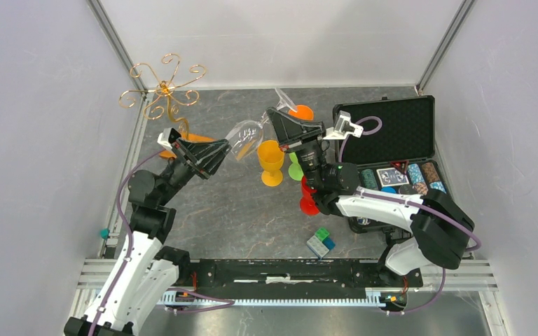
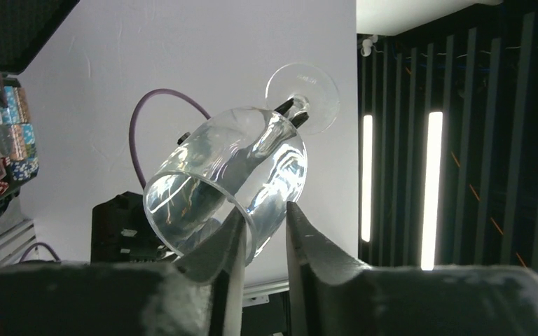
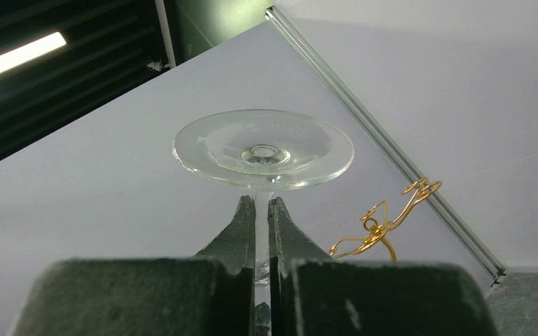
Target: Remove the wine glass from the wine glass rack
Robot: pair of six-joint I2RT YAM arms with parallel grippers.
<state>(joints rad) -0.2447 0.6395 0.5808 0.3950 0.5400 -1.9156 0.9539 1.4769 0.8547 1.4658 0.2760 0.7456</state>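
We hold the glass (image 1: 246, 138) in mid-air, well right of the rack (image 1: 162, 89). The right gripper (image 3: 261, 203) clamps its stem to carry it. The left gripper (image 2: 266, 208) sits narrow astride the bowl's rim, probably to take the glass over from the right one, though we cannot tell if it grips.

We find no text, label, brand, number or sign that we can read in any of the 3 views. The small card box (image 1: 393, 175) lying in the black case (image 1: 420, 112) carries a printed pattern, but it is too small for us to make out.
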